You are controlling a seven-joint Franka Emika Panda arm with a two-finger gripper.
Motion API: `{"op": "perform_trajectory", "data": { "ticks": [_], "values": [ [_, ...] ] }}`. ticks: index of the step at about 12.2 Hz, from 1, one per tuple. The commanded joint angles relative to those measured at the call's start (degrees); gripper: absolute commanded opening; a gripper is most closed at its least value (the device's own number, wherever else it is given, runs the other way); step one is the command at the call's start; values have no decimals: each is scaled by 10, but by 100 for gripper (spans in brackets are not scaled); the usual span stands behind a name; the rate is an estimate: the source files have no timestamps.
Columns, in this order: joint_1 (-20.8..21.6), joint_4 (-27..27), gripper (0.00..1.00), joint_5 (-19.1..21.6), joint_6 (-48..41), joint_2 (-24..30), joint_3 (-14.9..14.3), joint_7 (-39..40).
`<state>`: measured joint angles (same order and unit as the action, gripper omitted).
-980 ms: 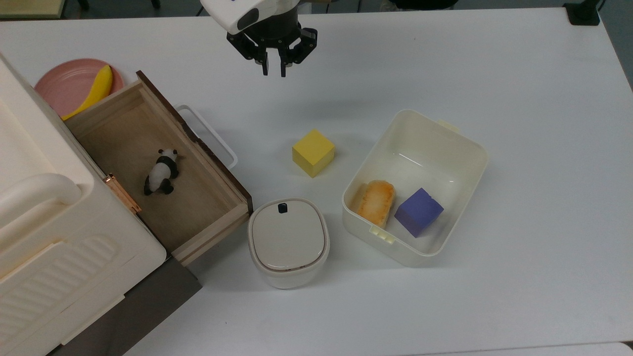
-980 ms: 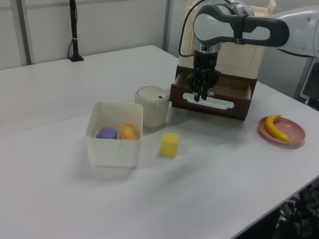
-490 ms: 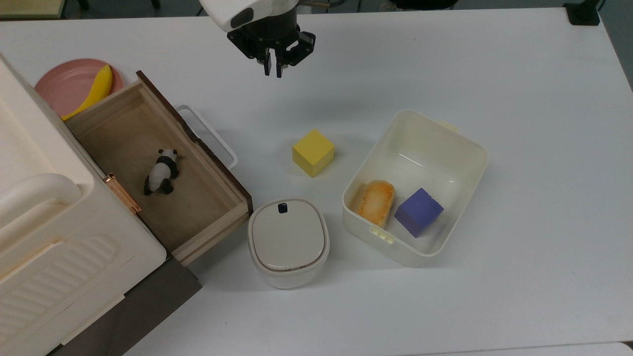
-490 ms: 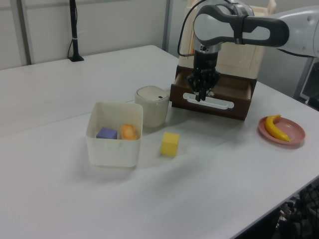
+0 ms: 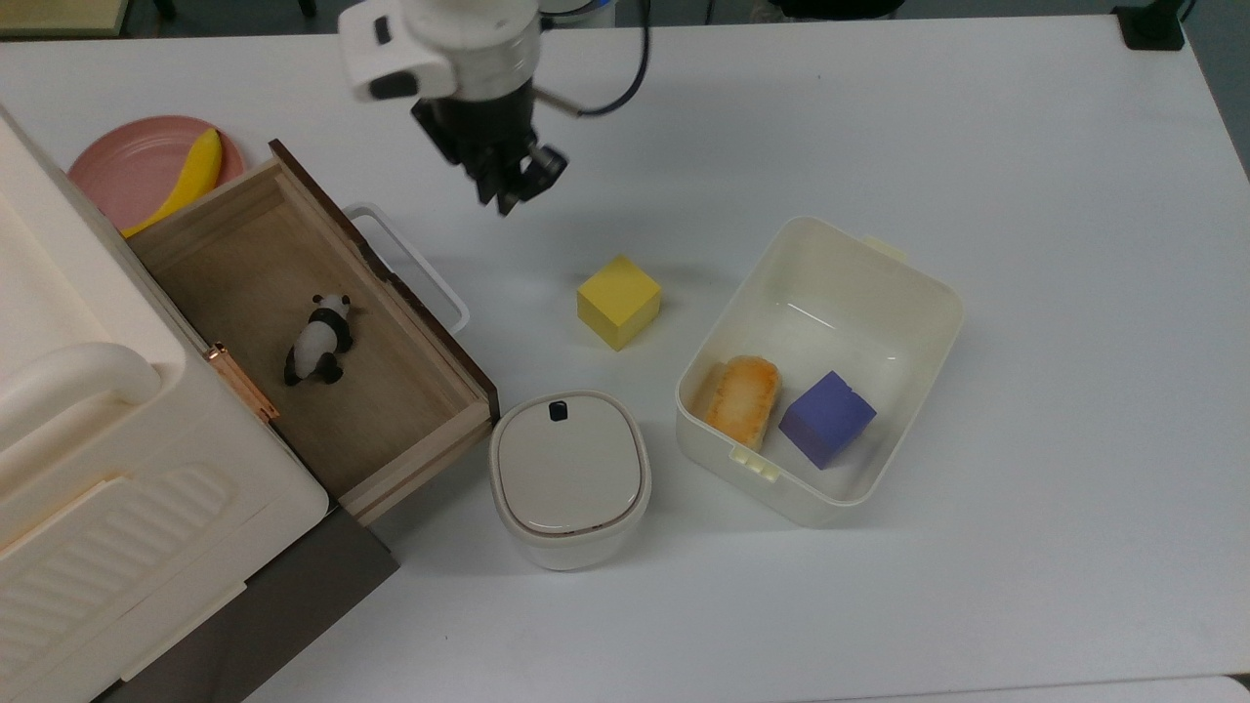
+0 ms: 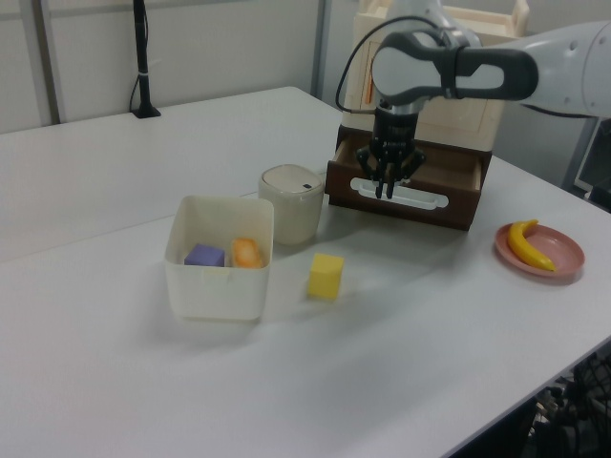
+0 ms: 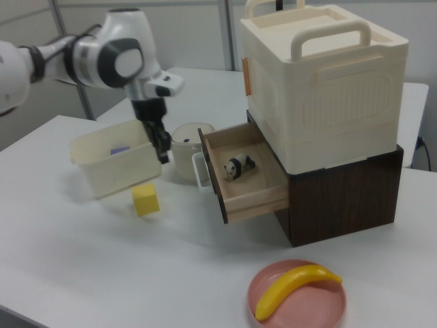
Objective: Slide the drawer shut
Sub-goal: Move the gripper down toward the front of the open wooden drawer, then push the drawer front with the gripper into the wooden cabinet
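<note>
The drawer (image 5: 244, 259) stands pulled out of the dark brown cabinet (image 7: 341, 191), its light-wood inside open to the top view. A small panda figure (image 5: 317, 340) lies in it. Its dark front panel (image 6: 463, 212) carries a white loop handle (image 5: 410, 262). My gripper (image 5: 506, 203) hangs shut and empty above the table, just to the top view's right of the handle's far end and apart from it. In the left view my gripper (image 6: 385, 194) shows in front of the handle (image 6: 420, 198). In the right view my gripper (image 7: 164, 156) is left of the drawer (image 7: 252, 195).
A yellow cube (image 5: 618, 301) lies near the drawer front. A lidded cream container (image 5: 569, 478) stands by the drawer's near corner. A cream bin (image 5: 918, 293) holds bread and a purple cube. A pink plate (image 5: 117, 171) carries a banana. A large cream box (image 7: 321, 82) tops the cabinet.
My gripper came down and toward the top view's left, nearer the drawer handle, and turned about its axis. Its fingers drew together. The drawer has not moved.
</note>
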<state>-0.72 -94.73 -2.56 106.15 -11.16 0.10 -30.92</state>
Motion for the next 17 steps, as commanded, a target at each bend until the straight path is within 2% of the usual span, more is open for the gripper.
{"op": "perform_trajectory", "data": {
  "ticks": [1, 8, 17],
  "values": [
    [-7, -5, 19, 5, 53, -18, -19, -65],
    [-15, 10, 19, -30, 106, -73, -34, -70],
    [-19, 31, 18, -33, 247, -104, -111, -87]
  ]
}}
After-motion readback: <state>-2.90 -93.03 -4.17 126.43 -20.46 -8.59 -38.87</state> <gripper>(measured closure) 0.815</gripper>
